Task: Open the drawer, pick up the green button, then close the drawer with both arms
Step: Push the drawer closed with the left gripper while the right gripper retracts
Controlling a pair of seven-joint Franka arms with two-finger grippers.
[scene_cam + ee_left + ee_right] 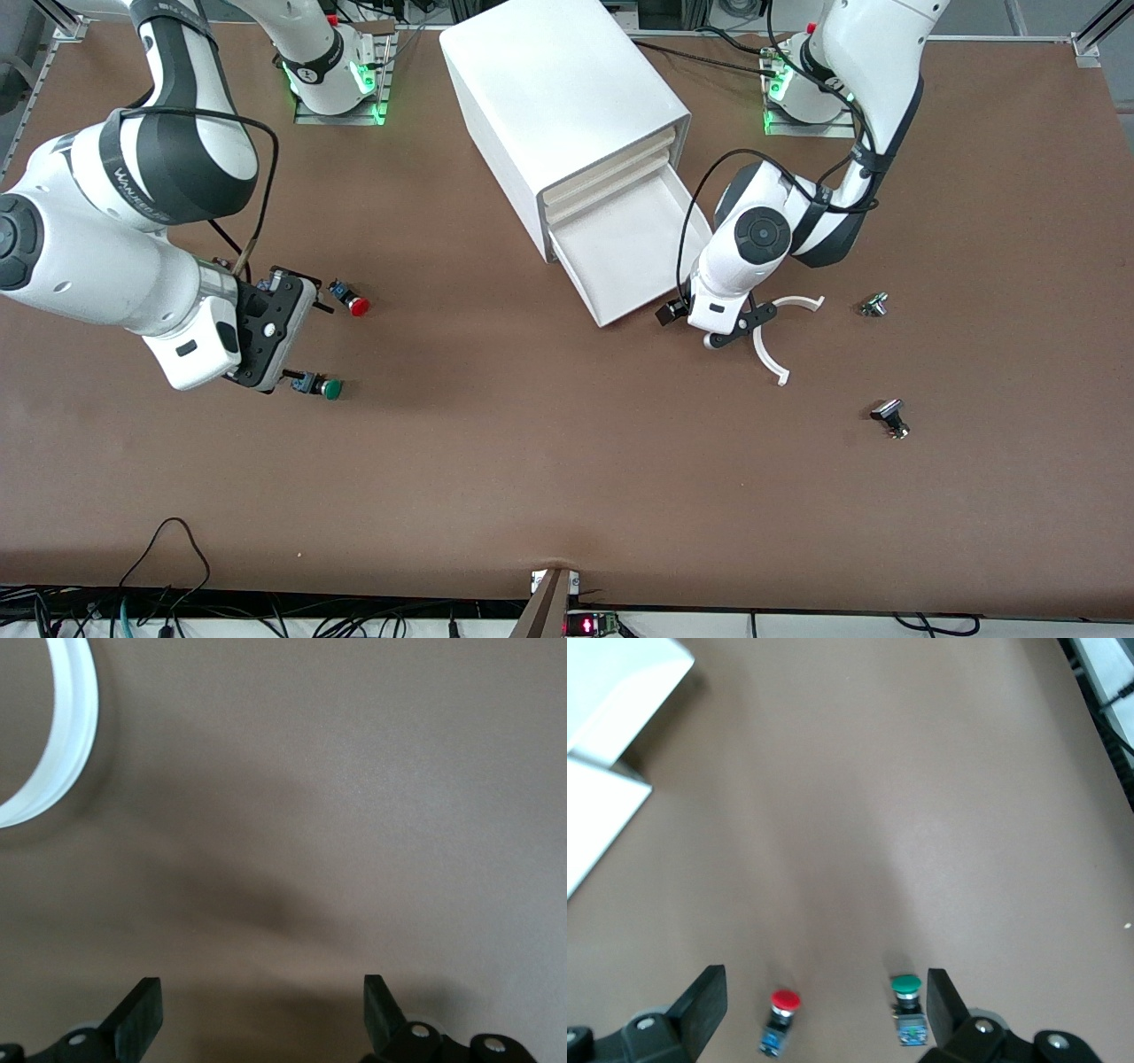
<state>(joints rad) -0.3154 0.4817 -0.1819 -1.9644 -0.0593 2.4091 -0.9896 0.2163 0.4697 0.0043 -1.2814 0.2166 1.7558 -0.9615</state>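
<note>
The front and right wrist views show the drawer (631, 257) out; both grippers, left (261, 1014) and right (824, 1010), hang released, the right over the green button (905, 985).

The 2 arms were large, glossy white and rounded, with black bands at the joints. The right arm (106, 239) carried grey lettering on 1 wide black band, and a thin black cable looped from its forearm toward the wrist. The left arm (797, 221) showed a round black cap with a small hub on its joint, and black cables ran along its links. Both bases glowed green. The right gripper (306, 341) had a flat black body marked with a white dot, and matt black fingers (704, 1005) fixed with silver screws. The left gripper (740, 328) had the same black fingers (142, 1014) and silver screws.
</note>
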